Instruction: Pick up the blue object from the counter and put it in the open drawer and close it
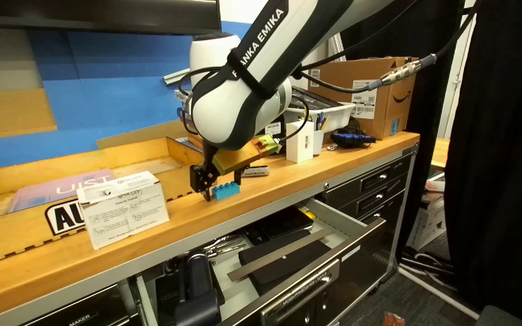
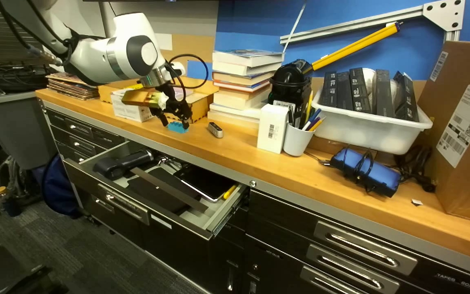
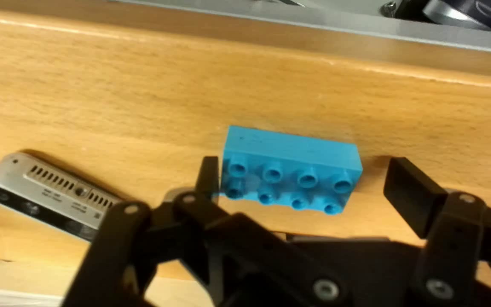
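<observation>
The blue object is a light-blue studded brick [image 3: 292,149] lying on the wooden counter [image 3: 143,85] near its front edge. It shows in both exterior views [image 1: 226,191] [image 2: 177,127]. My gripper [image 3: 309,183] is open and low over the brick, with its fingers on either side of the brick's long ends. In the wrist view the left finger is very close to one end; a wider gap shows at the right finger. The gripper is also in both exterior views [image 1: 222,185] [image 2: 175,123]. The drawer [image 1: 304,276] stands open below the counter [image 2: 186,230].
A grey sensor bar [image 3: 53,194] lies beside the brick. A white printed box [image 1: 125,210] stands by the wooden tray [image 1: 120,158]. Books [image 2: 243,81] and an upright white box [image 2: 272,128] stand behind. The drawer holds a dark device [image 2: 123,163] and a metal strip [image 2: 169,190].
</observation>
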Tool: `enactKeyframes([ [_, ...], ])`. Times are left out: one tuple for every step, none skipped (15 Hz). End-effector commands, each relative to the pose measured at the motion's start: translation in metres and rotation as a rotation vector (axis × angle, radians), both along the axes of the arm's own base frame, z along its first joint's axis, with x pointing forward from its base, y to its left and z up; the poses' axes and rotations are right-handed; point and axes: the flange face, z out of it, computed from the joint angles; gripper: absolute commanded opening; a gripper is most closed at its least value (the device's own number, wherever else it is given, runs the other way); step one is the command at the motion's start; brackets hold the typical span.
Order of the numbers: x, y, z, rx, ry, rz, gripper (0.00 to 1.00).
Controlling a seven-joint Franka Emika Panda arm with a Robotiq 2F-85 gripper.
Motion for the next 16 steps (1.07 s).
enactKeyframes([
  [0.011,0.006,0.0,0.002,-0.005,0.009,0.66],
  [0.009,0.006,0.003,0.006,0.003,0.011,0.58],
  [0.004,0.005,0.006,0.008,0.02,0.01,0.51],
  [0.001,0.002,0.01,0.005,0.034,0.007,0.48],
  [-0.007,-0.005,0.009,-0.012,0.073,-0.003,0.47],
  [-0.013,-0.01,0.008,-0.028,0.107,-0.01,0.46],
  [-0.022,-0.018,0.006,-0.056,0.144,-0.021,0.46],
  [-0.03,-0.022,0.006,-0.061,0.18,-0.021,0.46],
  [-0.037,-0.027,0.004,-0.076,0.2,-0.015,0.46],
  [-0.042,-0.032,0.0,-0.074,0.219,-0.015,0.46],
  [-0.047,-0.035,-0.004,-0.063,0.224,-0.009,0.46],
  [-0.052,-0.038,-0.007,-0.058,0.226,-0.006,0.46],
  [-0.056,-0.042,-0.011,-0.048,0.225,-0.011,0.46],
  [-0.062,-0.046,-0.019,-0.038,0.22,-0.031,0.46],
  [-0.068,-0.052,-0.032,-0.038,0.229,-0.039,0.46],
  [-0.076,-0.058,-0.046,-0.044,0.238,-0.05,0.46],
])
